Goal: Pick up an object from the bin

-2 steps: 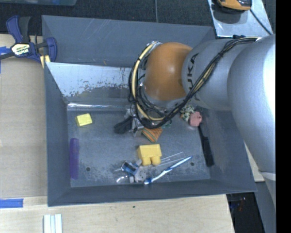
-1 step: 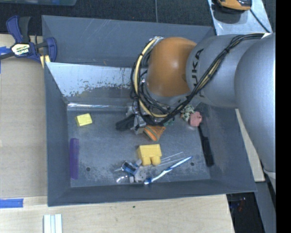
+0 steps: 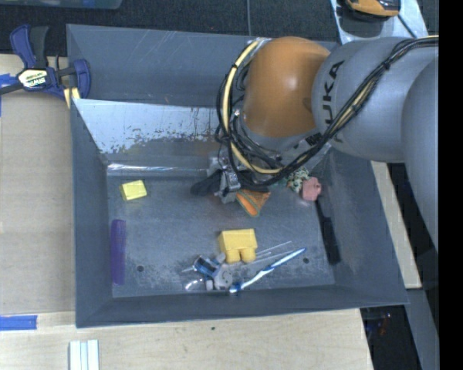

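Orange wrist cover rides highest, with the end effector beneath it, low over the far middle of the bin; whether it is open or closed I cannot tell. Just beside it, to the near right, lies a small orange piece, probably the target. A good pick would centre over that piece, clear of the pink thing to its right. Nearer lie a yellow block and a small heap; a purple stick lies left. A pale wooden surface carries the bin.
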You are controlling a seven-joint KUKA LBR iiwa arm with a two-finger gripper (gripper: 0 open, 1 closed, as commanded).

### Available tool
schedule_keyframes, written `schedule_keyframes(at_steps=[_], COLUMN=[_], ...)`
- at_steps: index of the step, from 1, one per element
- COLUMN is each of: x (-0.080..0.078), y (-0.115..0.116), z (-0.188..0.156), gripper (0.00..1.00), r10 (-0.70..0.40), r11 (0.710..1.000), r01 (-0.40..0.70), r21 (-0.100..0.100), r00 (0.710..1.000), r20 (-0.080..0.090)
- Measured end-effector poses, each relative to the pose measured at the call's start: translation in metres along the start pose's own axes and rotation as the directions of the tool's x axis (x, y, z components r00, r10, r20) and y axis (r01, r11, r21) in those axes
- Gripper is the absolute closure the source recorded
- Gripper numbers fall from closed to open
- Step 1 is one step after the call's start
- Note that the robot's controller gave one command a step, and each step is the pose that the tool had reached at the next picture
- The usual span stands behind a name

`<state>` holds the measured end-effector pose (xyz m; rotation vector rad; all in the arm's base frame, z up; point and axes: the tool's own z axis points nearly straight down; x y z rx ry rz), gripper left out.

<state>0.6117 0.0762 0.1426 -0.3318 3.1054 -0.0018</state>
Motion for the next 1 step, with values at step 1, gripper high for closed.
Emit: schedule_keyframes(at_steps=[1], x=[-0.0029], y=[-0.0005], z=[-0.0253], gripper=[1.0], r10=[0.0], r11=[1.0], r01=[0.0], r21=[0.001], r00=[1.0], r20=[0.01])
